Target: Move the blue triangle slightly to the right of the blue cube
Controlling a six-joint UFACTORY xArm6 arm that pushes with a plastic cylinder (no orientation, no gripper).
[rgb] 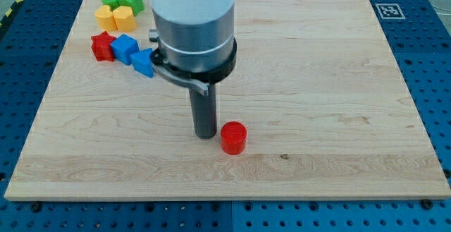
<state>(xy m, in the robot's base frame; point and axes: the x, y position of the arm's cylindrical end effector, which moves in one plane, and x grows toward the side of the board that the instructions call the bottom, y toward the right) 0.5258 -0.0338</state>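
blue triangle (143,63) touches blue cube (125,48); my tip (205,135) beside red cylinder (233,137).

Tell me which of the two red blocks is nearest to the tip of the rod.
The red cylinder, which sits just to the view's right of my tip. The other red block, the red star, lies far off in the cluster at the view's top left.

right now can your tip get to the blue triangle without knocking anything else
Probably yes. My tip sits near the board's middle, just left of the red cylinder. The blue triangle lies toward the view's upper left, with bare board between. The blue cube touches its far side, so approach from the right.
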